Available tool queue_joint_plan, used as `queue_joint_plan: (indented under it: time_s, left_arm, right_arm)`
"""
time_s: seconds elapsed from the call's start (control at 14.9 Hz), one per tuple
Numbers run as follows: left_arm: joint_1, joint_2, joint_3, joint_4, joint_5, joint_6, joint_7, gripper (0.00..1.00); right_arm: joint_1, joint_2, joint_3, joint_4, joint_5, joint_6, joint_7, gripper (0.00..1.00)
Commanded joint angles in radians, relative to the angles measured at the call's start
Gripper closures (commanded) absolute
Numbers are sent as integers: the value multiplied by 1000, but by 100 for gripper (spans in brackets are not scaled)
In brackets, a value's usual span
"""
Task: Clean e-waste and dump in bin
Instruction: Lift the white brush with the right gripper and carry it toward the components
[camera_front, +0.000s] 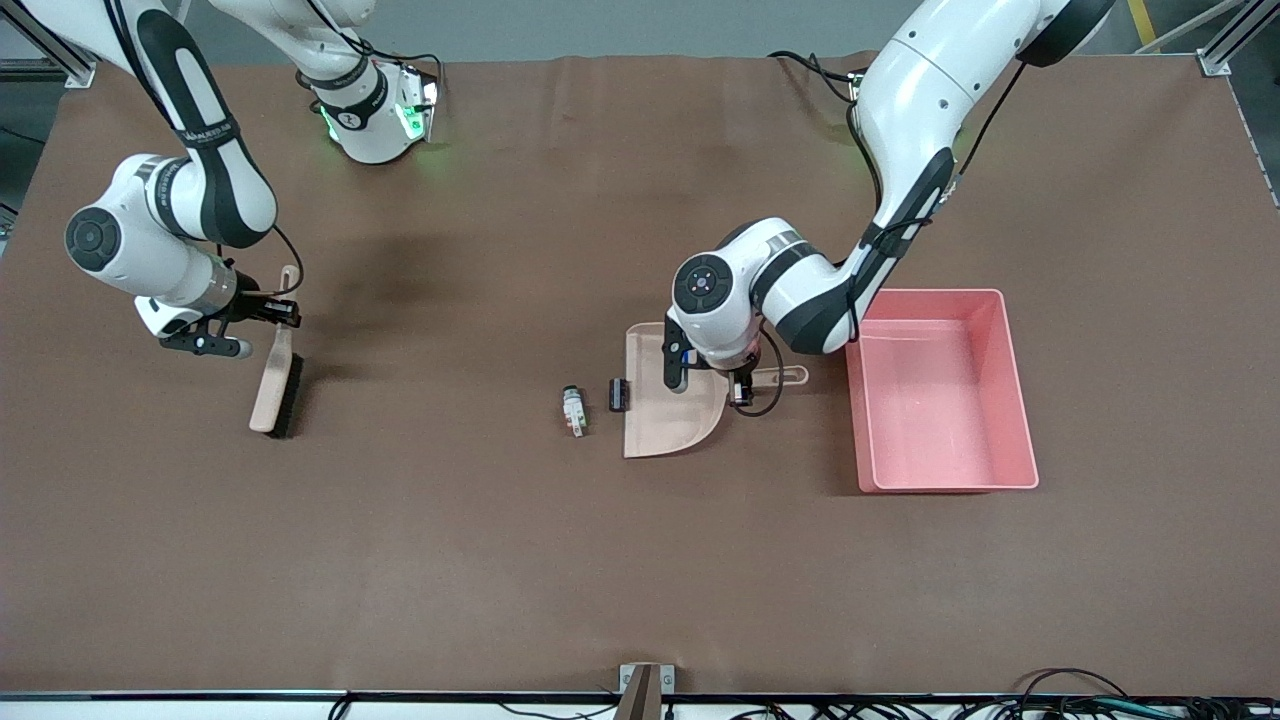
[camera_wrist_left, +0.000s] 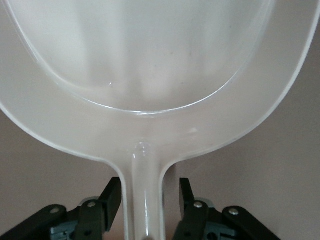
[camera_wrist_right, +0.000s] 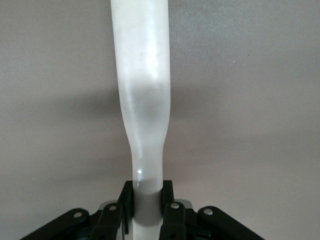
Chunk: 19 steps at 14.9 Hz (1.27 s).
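Taking the beige dustpan near the middle of the brown table as the landmark, the scene runs as follows.

Well apart from it, toward the right arm's end of the table, the right gripper is clamped on the handle of a hand brush; the right wrist view shows both fingers pressed against the pale handle. The dark bristles are clear of the table.

Just beside the dustpan's open straight edge lie the e-waste pieces: the white-grey part, a little way off, and the small black block, touching or nearly touching the lip (which of the two is hard to tell). Neither is inside the pan.

The left gripper is at the dustpan's handle, its fingers straddling the stem with a narrow gap on each side, not clamped.

The pink bin sits near the handle end, toward the left arm's end of the table, with nothing visible inside.
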Motion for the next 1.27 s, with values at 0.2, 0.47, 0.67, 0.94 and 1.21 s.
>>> queue_joint_plan:
  time_s: [0.2,0.47,0.67,0.94,1.21]
  left_arm:
    - [0,2,-4,3,24,9,-3,48]
    - [2,2,-4,5,24,9,-3,51]
    - [2,2,-4,5,22,9,-3,52]
    - [2,2,-4,6,22,9,-3,54]
    - [0,2,-4,8,24,11,-2,57]
  right_arm:
    - [1,-22,6,-7,2,-12,0,100]
    - [67,-92,13,-4,41,-65,8,100]
    - [157,-134,13,14,129,-99,5,100]
    - [306,-151,13,39,247,-102,21,100]
    - [518,-148,10,71,302,-96,243,100]
